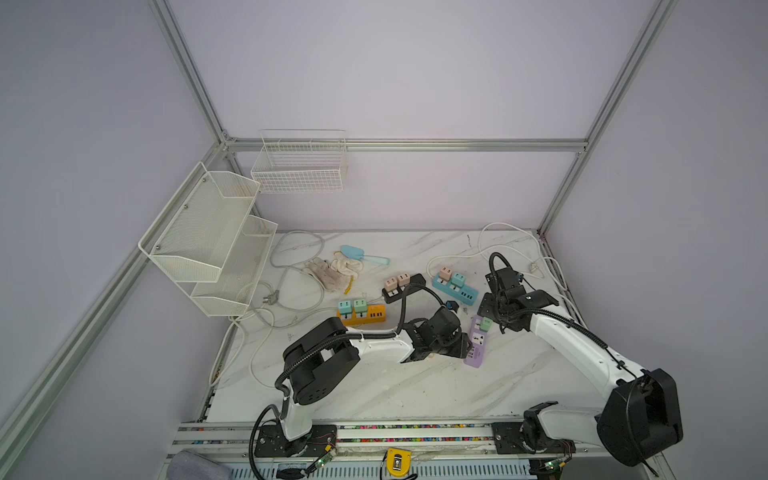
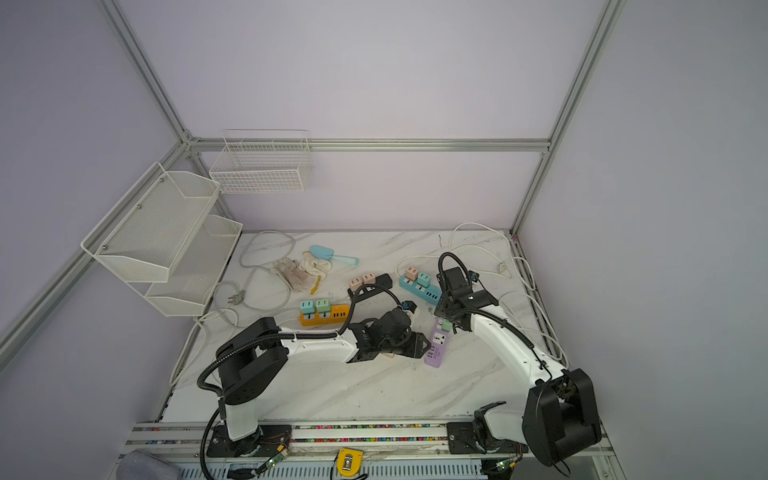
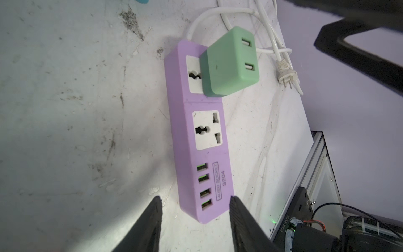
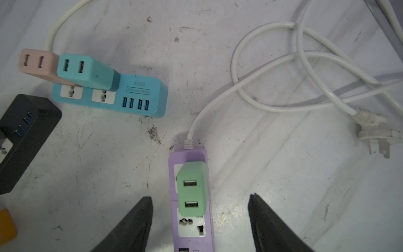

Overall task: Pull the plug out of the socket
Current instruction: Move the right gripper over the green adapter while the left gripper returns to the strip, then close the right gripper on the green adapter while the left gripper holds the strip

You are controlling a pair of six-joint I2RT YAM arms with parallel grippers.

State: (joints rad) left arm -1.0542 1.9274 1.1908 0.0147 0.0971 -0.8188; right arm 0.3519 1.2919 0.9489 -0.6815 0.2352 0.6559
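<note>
A purple socket strip lies on the marble table right of centre. A green plug sits in the socket nearest the strip's cable. In the left wrist view the strip runs away from my left gripper, whose open fingers straddle the USB end, and the plug is at the far end. My right gripper hangs open above the plug, one finger on each side of the strip, clear of both.
A blue strip with a pink and a teal adapter lies beyond, with a black strip beside it. An orange strip is further left. White cable loops and a loose plug lie near the right table edge. Gloves and wire shelves are at the back left.
</note>
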